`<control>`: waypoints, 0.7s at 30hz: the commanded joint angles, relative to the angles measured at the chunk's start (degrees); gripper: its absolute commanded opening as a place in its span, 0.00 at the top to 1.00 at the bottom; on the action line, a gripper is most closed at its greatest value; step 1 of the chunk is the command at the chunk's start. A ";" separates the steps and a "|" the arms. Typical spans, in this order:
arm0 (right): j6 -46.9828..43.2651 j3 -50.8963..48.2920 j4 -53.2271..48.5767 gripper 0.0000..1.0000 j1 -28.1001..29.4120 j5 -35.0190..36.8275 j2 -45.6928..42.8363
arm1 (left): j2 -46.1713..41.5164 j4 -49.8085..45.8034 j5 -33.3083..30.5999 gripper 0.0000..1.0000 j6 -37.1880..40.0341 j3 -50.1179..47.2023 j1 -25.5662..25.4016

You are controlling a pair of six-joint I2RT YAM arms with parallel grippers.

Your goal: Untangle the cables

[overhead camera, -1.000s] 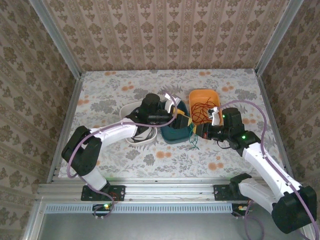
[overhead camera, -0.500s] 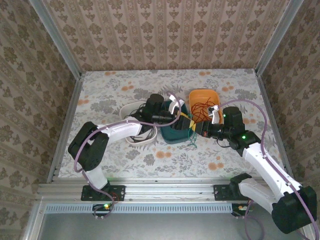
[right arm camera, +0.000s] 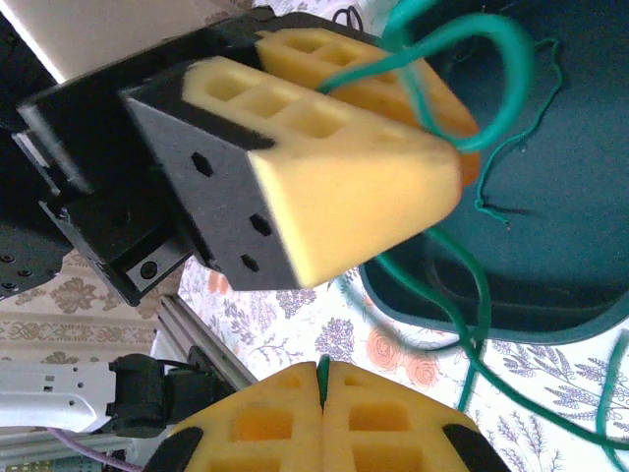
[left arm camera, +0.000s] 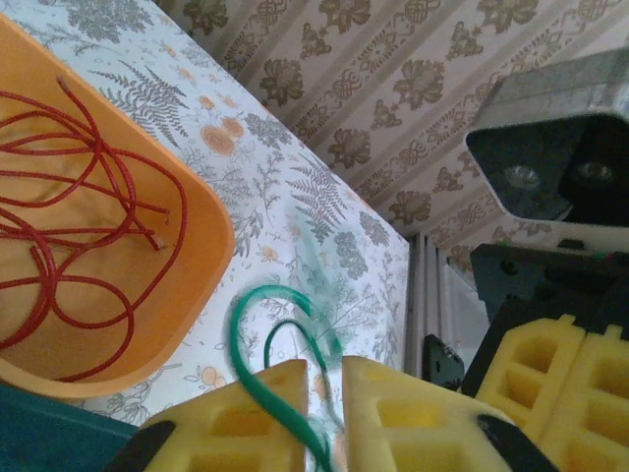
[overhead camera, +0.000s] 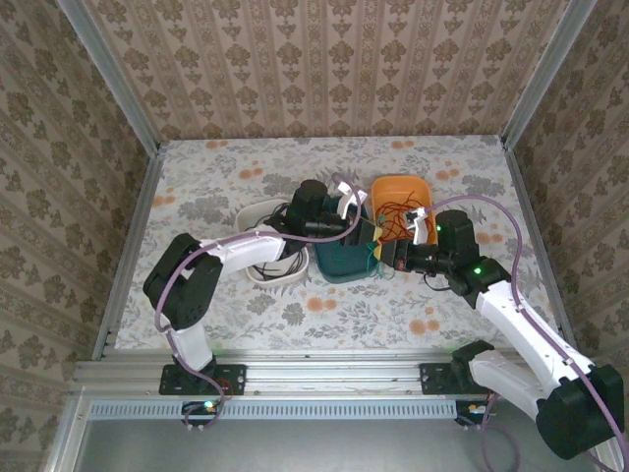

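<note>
1. At the middle of the tabletop (overhead camera: 216, 167), a little toward its right edge: green cable (left arm camera: 257, 324) hangs in loose loops between the two grippers, above the right rim of the teal bowl (overhead camera: 339, 264). A frayed end dangles inside that bowl; other loops trail onto the cloth on the near side.
2. Red cables (left arm camera: 79, 226) lie coiled by themselves in the orange bowl (left arm camera: 201, 246), just beside the teal one on the right-edge side. No green strand seen crossing them.
3. White bowl (overhead camera: 257, 211) sits on the left-edge side of the teal bowl, partly under the left arm.
4. Risk: the right gripper holds a thin strand and the left is closing very close to it. Pulling apart fast could jerk a loop tight into a knot, or slip the wire out of the foam pads.
5. Risk: trailing loops hang near the teal rim; a drag sideways could catch it and shift or tip the bowl against the orange one.
6. Left gripper (left arm camera: 334, 369): yellow pads nearly together, only a slit between, green cable passing by that slit, not yet pinched.
7. Right gripper (right arm camera: 322, 379): pads pressed flat together, a green strand emerging from the seam, so clamped on the same cable.
</note>
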 commanded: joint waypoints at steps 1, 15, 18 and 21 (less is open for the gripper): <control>-0.78 -1.03 -1.38 1.00 0.35 2.25 -0.67 | -0.87 1.59 -1.66 0.88 -0.74 0.86 0.01; 9.06 -6.83 -14.93 1.00 -10.27 30.91 -7.35 | -7.92 16.53 -6.63 1.00 -10.01 -11.65 7.44; 10.36 -7.86 -17.53 1.00 -14.66 32.32 -9.66 | -10.11 19.20 -6.28 1.00 -11.58 -14.26 10.06; 11.10 -8.84 -20.30 1.00 -18.40 32.32 -11.36 | -12.21 19.85 -6.62 1.00 -12.41 -16.26 12.93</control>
